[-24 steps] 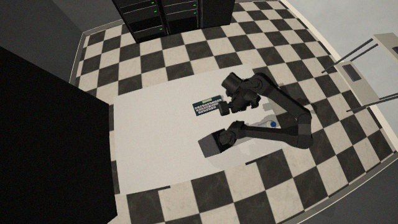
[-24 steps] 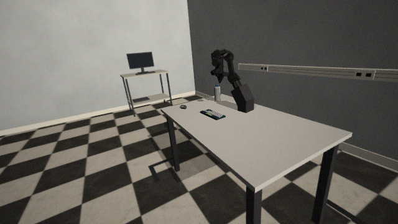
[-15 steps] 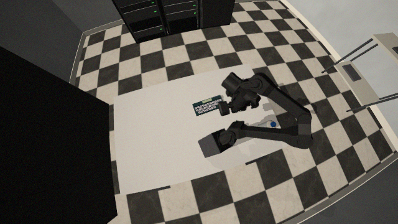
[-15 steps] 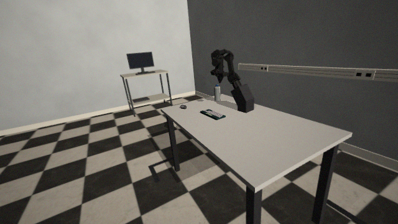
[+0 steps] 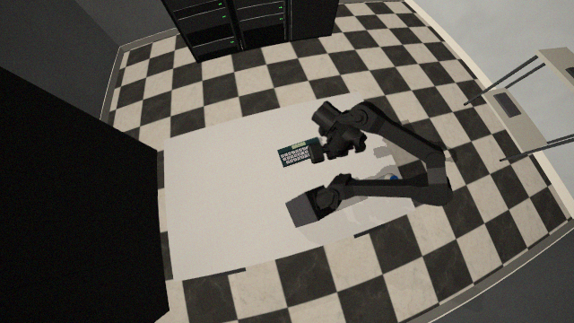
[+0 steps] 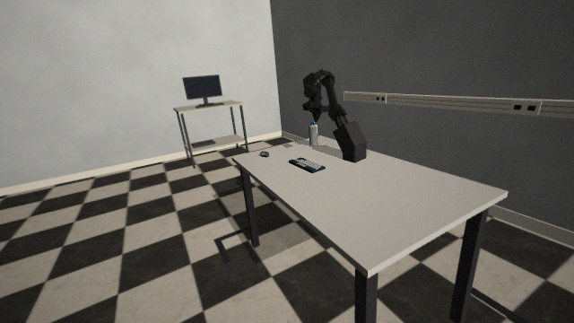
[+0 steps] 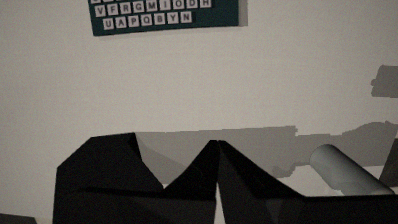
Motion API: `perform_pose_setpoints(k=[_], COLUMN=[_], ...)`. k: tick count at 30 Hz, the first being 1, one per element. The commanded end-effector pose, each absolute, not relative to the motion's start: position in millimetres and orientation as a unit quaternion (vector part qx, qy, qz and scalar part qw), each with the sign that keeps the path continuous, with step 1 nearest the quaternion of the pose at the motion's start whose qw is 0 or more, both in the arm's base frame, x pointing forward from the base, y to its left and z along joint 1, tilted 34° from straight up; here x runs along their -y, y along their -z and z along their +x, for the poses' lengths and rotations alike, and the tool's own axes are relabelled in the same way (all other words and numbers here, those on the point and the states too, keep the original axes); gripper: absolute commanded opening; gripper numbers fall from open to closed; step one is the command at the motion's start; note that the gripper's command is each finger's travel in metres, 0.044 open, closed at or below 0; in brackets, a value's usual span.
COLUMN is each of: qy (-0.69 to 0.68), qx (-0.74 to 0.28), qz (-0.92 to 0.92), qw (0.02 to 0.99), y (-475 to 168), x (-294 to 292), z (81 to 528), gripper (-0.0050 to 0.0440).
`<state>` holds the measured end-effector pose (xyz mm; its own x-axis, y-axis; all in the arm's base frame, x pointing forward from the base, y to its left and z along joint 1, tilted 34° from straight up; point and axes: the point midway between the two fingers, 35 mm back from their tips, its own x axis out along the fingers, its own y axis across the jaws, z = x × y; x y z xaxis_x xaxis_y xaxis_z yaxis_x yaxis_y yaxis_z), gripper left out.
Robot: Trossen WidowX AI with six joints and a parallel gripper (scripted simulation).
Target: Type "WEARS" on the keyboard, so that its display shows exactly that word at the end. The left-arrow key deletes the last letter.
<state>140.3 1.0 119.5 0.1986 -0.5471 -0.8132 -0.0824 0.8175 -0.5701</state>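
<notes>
The small dark green keyboard (image 5: 293,149) with white keys lies on the white table. It also shows in the exterior view (image 6: 307,164) and at the top of the wrist view (image 7: 165,15), where only its lower key rows show. Its display strip (image 5: 300,144) is too small to read. My gripper (image 5: 316,154) hangs high above the keyboard's right end, fingers shut with nothing between them; the closed fingertips (image 7: 218,145) meet in the wrist view. In the exterior view the gripper (image 6: 313,118) is well above the table.
A grey bottle with a blue cap (image 6: 313,134) stands at the table's far edge near the arm's base (image 6: 352,144); it also lies in the wrist view (image 7: 345,172). A small dark mouse (image 6: 265,153) sits at the far left corner. A cart with a monitor (image 6: 203,87) stands by the wall.
</notes>
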Motion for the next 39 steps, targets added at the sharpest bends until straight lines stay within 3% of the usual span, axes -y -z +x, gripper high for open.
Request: perform_pose_setpoints(k=[1, 10, 15, 33, 39], qy=[0.153, 0.145, 0.138, 0.119, 0.118], qx=[-0.621, -0.625, -0.627, -0.629, -0.629], qz=[-0.263, -0.268, -0.272, -0.281, -0.282], qw=[0.722, 0.719, 0.717, 0.715, 0.715], y=[-98.0, -60.1, -20.9, 101.7, 105.6], x=[-17.1, -32.5, -40.9, -39.6, -39.1], z=[170.4, 204.0, 229.1, 268.2, 268.5], gripper=[-0.0003, -0.0013, -0.005, -0.005, -0.005])
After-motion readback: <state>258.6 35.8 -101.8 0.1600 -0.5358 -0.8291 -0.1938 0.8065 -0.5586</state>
